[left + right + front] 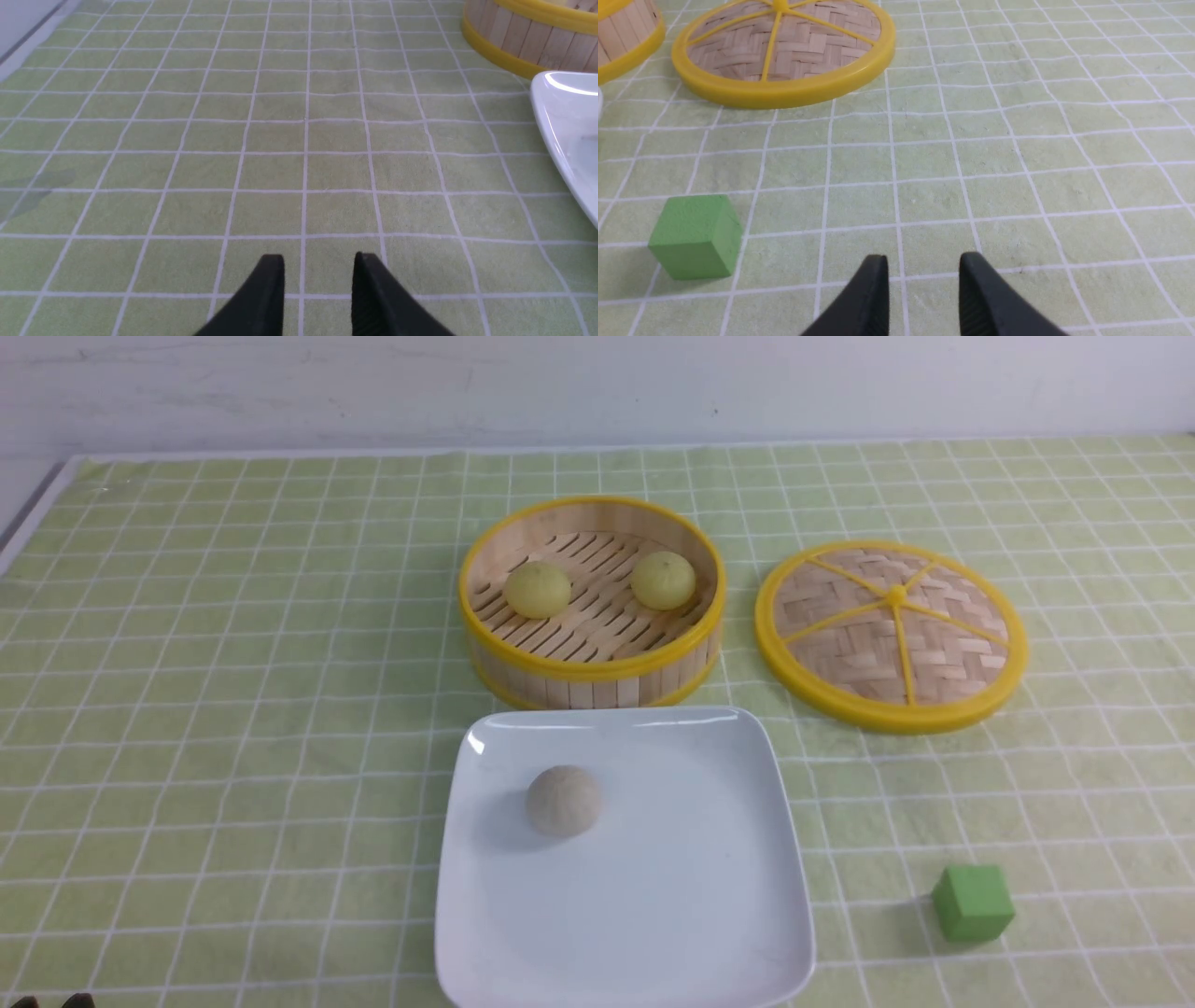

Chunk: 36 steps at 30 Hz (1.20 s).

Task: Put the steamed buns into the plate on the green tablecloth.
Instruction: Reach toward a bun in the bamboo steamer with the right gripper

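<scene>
Steamed buns point(537, 590), two pale yellow domes, sit apart inside the round bamboo steamer point(593, 667), just behind the white square plate point(635, 915) on the green tablecloth point(233, 709). A greyish bun point(564, 801) rests on that plate. Over to the right lie the woven lid point(896, 644) and, nearer me, a green cube point(973, 903). Both the left gripper point(318, 259) and the right gripper point(928, 259) have their fingers spread, nothing between them.
</scene>
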Each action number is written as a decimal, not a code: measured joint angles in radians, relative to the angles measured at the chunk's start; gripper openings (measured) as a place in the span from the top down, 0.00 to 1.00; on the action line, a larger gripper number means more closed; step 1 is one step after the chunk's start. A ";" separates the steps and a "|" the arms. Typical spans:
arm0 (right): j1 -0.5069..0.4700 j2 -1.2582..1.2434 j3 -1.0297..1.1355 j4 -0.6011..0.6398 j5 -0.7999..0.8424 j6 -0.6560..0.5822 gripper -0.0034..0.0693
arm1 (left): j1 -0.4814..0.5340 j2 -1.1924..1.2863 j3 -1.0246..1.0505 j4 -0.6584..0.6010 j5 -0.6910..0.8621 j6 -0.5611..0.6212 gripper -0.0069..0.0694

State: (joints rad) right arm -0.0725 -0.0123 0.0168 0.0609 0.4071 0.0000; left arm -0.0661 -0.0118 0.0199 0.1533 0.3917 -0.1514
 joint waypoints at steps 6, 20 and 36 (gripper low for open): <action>0.000 0.000 0.001 0.159 -0.003 0.086 0.62 | 0.000 0.000 0.001 -0.242 -0.016 -0.168 0.59; 0.000 0.000 0.008 0.698 -0.050 0.323 0.62 | 0.000 0.000 0.007 -0.834 -0.119 -0.568 0.60; 0.000 0.516 -0.561 0.284 0.376 0.098 0.95 | 0.000 0.571 -0.420 -0.579 0.368 -0.051 0.91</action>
State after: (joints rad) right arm -0.0725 0.5038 -0.5438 0.3453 0.7829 0.0980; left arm -0.0661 0.5590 -0.4000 -0.4259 0.7602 -0.2020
